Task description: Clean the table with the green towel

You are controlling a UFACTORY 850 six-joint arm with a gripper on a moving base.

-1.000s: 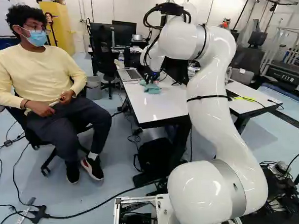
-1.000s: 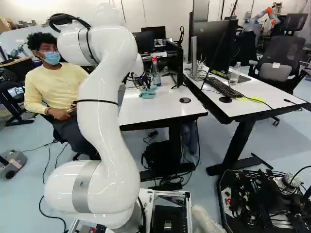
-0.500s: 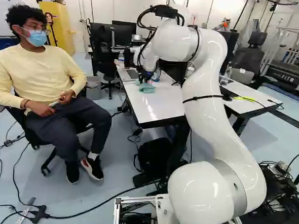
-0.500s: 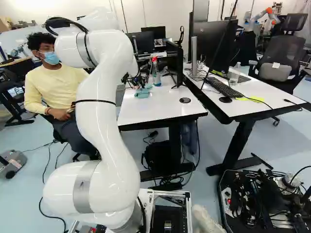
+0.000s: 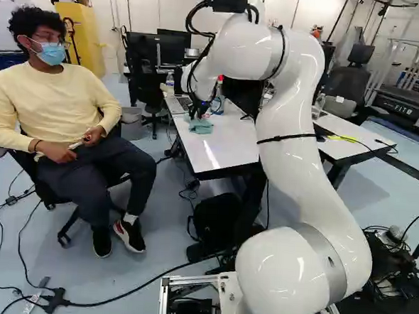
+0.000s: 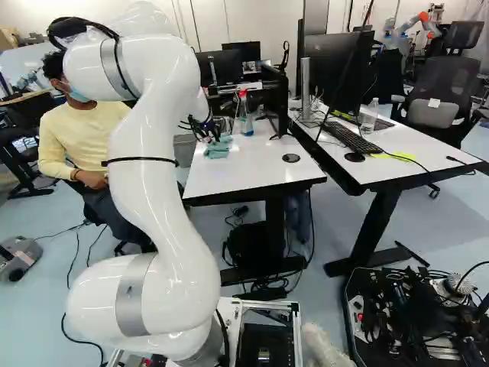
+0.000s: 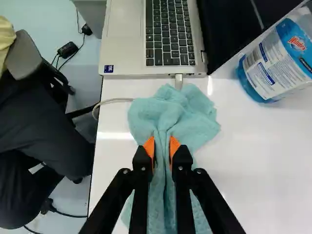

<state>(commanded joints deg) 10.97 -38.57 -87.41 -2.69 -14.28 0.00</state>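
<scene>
In the left base view my gripper (image 5: 197, 112) is low over the white table (image 5: 220, 152), at the green towel (image 5: 201, 126). From the wrist, the gripper (image 7: 162, 148) shows its orange pads pressed in from two sides on a bunched fold of the towel (image 7: 192, 114), so it is shut on the cloth. The towel spreads out ahead of the fingers and runs back beneath them, lying on the tabletop (image 7: 258, 161).
Just ahead of the towel lies an open laptop (image 7: 126, 44) with a cable (image 7: 114, 100). A blue spray bottle (image 7: 275, 63) stands beside it. A seated person (image 5: 63, 112) is left of the table. Another robot (image 6: 405, 27) is in the background.
My arm has shifted leftward in the base views, with the gripper and towel moving left across the tabletop and a little nearer. The base has stayed put.
</scene>
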